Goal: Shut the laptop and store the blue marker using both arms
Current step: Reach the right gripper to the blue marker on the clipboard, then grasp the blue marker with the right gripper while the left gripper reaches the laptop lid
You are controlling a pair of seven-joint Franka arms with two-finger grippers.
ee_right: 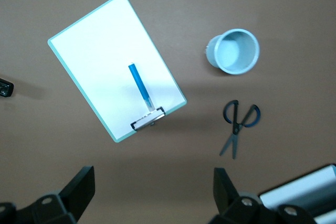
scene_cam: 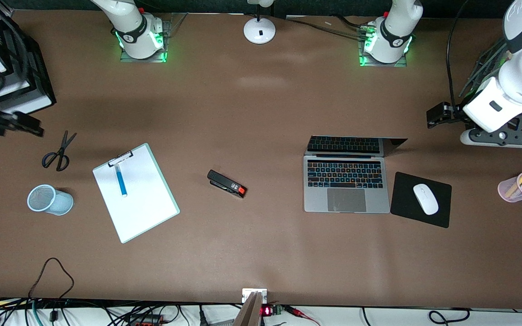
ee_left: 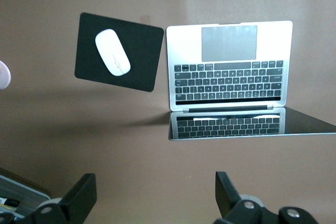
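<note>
The silver-grey laptop stands open toward the left arm's end of the table, its screen tilted far back; it also shows in the left wrist view. The blue marker lies on the white clipboard toward the right arm's end, its whitish end by the clip, and shows in the right wrist view. My left gripper is open and empty, up over bare table beside the laptop's screen. My right gripper is open and empty, up over the table beside the scissors.
A white mouse lies on a black pad beside the laptop. A pink cup holds pens at the left arm's end. A stapler lies mid-table. Scissors and a pale blue mesh cup sit near the clipboard. A black tray rack stands nearby.
</note>
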